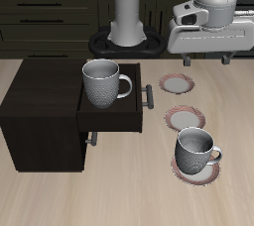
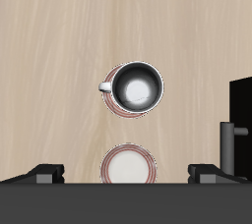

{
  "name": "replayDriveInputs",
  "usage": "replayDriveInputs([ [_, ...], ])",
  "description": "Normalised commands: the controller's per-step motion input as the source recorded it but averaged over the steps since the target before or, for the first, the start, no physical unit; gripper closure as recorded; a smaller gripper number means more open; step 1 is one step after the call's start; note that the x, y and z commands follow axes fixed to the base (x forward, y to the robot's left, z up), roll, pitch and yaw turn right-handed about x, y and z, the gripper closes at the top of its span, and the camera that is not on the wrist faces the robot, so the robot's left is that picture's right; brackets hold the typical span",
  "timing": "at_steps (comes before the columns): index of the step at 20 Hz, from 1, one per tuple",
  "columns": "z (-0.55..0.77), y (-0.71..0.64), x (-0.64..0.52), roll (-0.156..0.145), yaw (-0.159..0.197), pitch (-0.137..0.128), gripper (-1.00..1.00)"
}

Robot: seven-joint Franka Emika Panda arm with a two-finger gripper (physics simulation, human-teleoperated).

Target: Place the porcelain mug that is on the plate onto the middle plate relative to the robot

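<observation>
The porcelain mug (image 1: 196, 151) (image 2: 136, 87), greyish-white and speckled with a dark inside, stands upright on the plate (image 1: 197, 170) (image 2: 120, 109) nearest the table's front edge. Its loop handle (image 1: 215, 155) (image 2: 104, 86) sticks out sideways. That plate, white with a pinkish-red striped rim, shows only as a crescent around the mug's base. Just behind it, farther from the front edge, lies the middle plate (image 1: 186, 120) (image 2: 129, 165), identical in look, flat on the wood with its white centre bare.
</observation>
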Motion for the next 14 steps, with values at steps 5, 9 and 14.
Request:
replayDriveInputs([
  [5, 0.02, 0.06, 0.17, -0.011, 0.018, -0.018, -1.0],
  [9, -0.03, -0.03, 0.19, -0.044, 0.004, -0.005, -1.0],
  [14, -0.19, 0.03, 0.07, 0.015, 0.019, -0.003, -1.0],
])
